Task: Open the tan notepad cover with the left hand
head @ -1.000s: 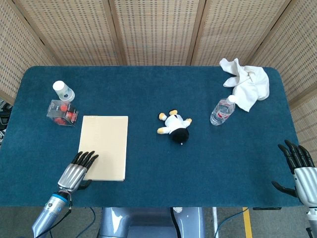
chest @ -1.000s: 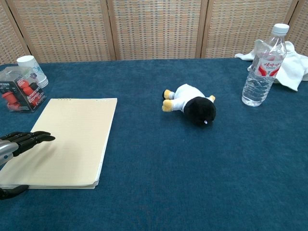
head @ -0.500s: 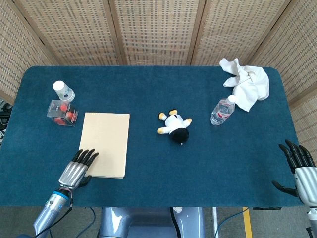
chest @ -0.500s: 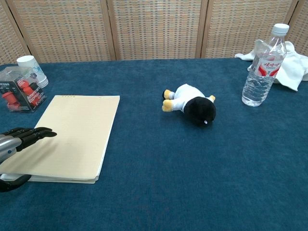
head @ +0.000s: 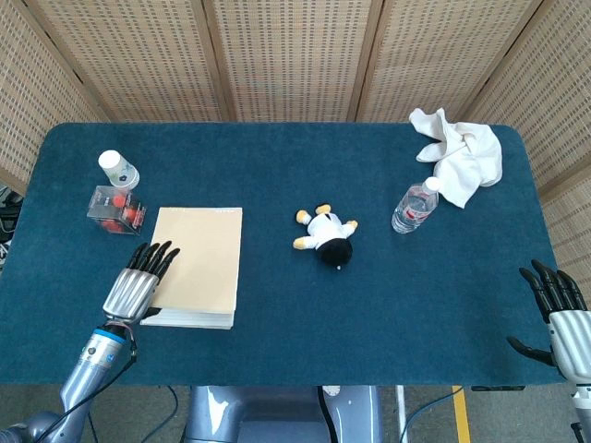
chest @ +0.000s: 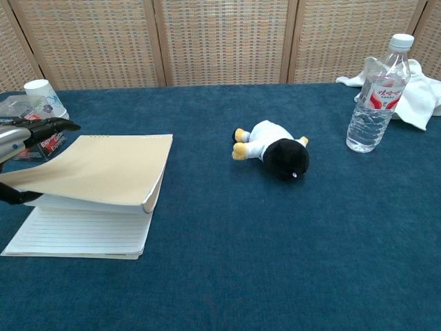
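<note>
The tan notepad point(head: 197, 265) point(chest: 96, 181) lies at the front left of the blue table. Its cover and a stack of top pages are lifted at the near edge, and lined white paper point(chest: 79, 236) shows beneath. My left hand point(head: 138, 282) point(chest: 24, 138) grips the raised near-left edge, fingers over the top and thumb under. My right hand point(head: 557, 309) hangs at the table's front right corner with fingers apart and nothing in it; the chest view does not show it.
A clear box with red contents point(head: 116, 209) and a white paper cup point(head: 118, 169) stand just behind the notepad. A plush penguin point(head: 326, 233) lies mid-table. A water bottle point(head: 414, 207) and a white cloth point(head: 459, 152) are at the back right.
The left hand has risen and drawn back toward the far side, lifting the notepad's near edge off the table. Lined pages now show underneath. The right hand has not moved.
</note>
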`<action>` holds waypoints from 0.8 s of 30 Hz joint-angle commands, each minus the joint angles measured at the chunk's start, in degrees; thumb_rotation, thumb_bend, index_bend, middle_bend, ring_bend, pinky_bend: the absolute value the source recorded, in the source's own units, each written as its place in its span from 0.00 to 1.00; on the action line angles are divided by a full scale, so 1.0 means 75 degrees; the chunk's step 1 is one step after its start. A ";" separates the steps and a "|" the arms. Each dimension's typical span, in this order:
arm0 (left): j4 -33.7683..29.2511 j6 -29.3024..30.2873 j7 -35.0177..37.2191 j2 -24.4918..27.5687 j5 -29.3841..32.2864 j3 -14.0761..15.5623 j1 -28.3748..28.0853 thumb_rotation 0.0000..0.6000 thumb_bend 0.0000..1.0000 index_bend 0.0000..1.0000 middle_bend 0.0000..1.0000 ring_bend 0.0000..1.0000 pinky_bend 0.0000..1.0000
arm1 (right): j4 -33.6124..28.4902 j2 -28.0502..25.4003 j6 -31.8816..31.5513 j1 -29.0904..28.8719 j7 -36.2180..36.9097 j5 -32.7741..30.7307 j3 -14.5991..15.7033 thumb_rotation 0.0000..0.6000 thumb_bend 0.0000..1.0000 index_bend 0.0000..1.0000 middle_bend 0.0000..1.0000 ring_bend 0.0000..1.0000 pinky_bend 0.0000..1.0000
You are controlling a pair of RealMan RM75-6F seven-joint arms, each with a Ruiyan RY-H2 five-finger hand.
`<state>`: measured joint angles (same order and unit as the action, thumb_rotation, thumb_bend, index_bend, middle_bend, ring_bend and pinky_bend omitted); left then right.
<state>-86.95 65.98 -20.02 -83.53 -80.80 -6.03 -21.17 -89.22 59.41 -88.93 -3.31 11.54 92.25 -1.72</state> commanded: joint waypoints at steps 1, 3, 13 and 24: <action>-0.0172 -0.0508 -0.0041 0.0191 0.0492 -0.0129 -0.0239 1.00 0.45 0.00 0.00 0.00 0.00 | 0.0001 0.0009 0.0041 -0.0013 -0.0020 -0.0048 -0.0015 1.00 0.00 0.00 0.00 0.00 0.00; -0.0075 -0.0737 0.0059 0.0166 0.0659 -0.0042 -0.0286 1.00 0.45 0.00 0.00 0.00 0.00 | 0.0001 0.0013 0.0062 -0.0018 -0.0024 -0.0071 -0.0019 1.00 0.00 0.00 0.00 0.00 0.00; 0.0509 -0.0829 0.0430 -0.0133 0.0701 0.0280 -0.0284 1.00 0.45 0.00 0.00 0.00 0.00 | -0.0007 0.0009 0.0060 -0.0016 -0.0018 -0.0071 -0.0020 1.00 0.00 0.00 0.00 0.00 0.00; 0.1008 -0.0173 0.1037 -0.0470 0.0001 0.0420 -0.0237 1.00 0.53 0.45 0.23 0.07 0.00 | -0.0012 0.0000 0.0056 -0.0015 0.0005 -0.0050 -0.0011 1.00 0.00 0.00 0.00 0.00 0.00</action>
<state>-80.68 63.00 -13.82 -86.28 -78.97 -3.27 -23.19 -89.30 59.41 -88.51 -3.43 11.58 91.87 -1.80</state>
